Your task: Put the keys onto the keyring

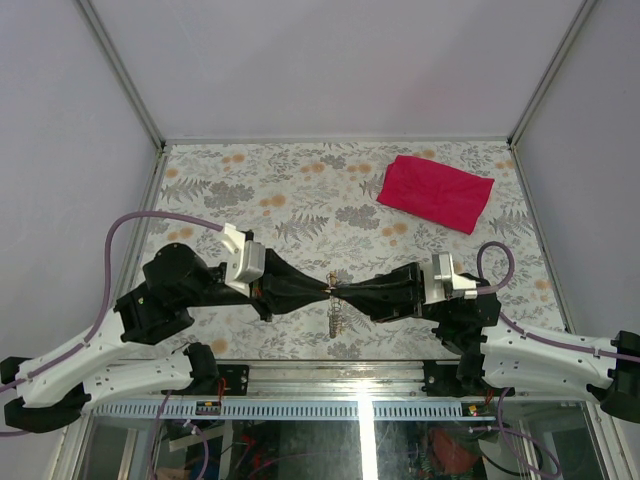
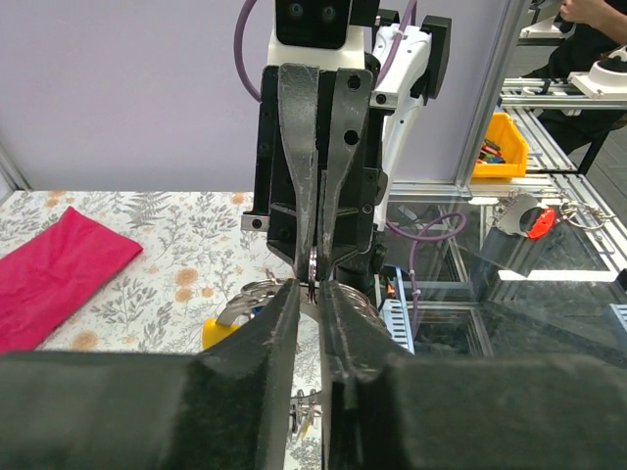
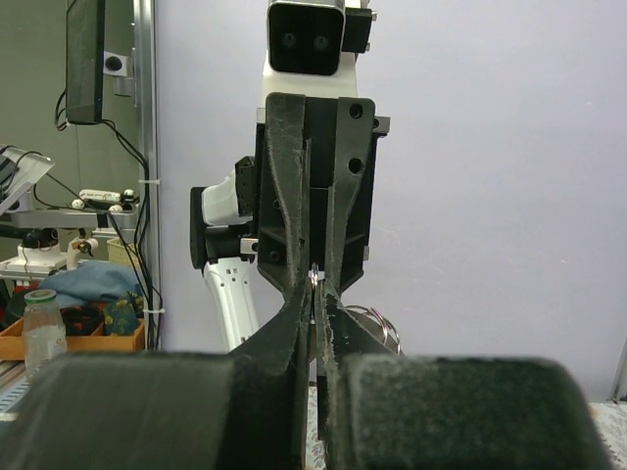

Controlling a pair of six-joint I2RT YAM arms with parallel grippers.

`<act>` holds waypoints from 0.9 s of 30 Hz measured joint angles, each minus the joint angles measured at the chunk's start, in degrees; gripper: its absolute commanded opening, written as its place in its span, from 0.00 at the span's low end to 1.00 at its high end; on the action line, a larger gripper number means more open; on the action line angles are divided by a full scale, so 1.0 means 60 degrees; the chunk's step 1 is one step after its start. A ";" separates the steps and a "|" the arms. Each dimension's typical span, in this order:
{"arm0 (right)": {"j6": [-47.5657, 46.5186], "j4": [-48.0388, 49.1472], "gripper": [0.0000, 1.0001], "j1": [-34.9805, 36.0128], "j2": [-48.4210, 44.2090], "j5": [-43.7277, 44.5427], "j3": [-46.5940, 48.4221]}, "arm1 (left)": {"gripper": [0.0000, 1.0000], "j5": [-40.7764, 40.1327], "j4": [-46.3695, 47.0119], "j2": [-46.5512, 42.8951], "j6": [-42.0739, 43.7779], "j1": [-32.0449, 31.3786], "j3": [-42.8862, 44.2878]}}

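Over the near edge of the flowered table (image 1: 250,180), about midway between the two bases, the arms meet tip to tip. The left arm rises from its base at the corner, folds at the elbow and lays its wrist out level toward the centre. The right arm mirrors it from the other side, so the two grippers point straight at each other along one line.

The left gripper (image 1: 325,288) and the right gripper (image 1: 342,291) all but touch at the fingertips. Seen from the left wrist, the right arm's jaws are pressed flat together on a thin edge of silvery metal. The left arm's own jaws are drawn in to a narrow slit around that same sliver. The view from the right wrist agrees, with both pairs tapering to a pinch on one small bright piece.

That piece belongs to the keyring (image 2: 253,292), whose silver loops bulge out just beside the left fingers. A yellow tag (image 2: 217,331) sits just below and to one side of them. From overhead, a short chain strand (image 1: 337,318) shows right at the meeting point, on its near side. I cannot make out single keys in the bundle.

A red cloth (image 1: 435,192) lies well apart, toward the far right corner.
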 measured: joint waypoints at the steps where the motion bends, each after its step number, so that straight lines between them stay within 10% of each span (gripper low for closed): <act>1: 0.0004 0.0000 0.00 0.0000 0.0007 0.0000 0.0007 | 0.07 0.0026 0.0000 0.0004 -0.0011 0.0000 0.0000; 15: -0.0805 -0.2149 0.32 0.0004 -0.0790 -0.0160 0.0543 | 0.00 0.0044 -0.0962 0.0306 0.0310 0.0000 0.0568; 27: -0.3005 -0.7308 0.34 0.0004 -0.1661 0.0306 0.2317 | 0.00 -0.0758 -0.4448 0.1421 0.1851 0.0004 0.2892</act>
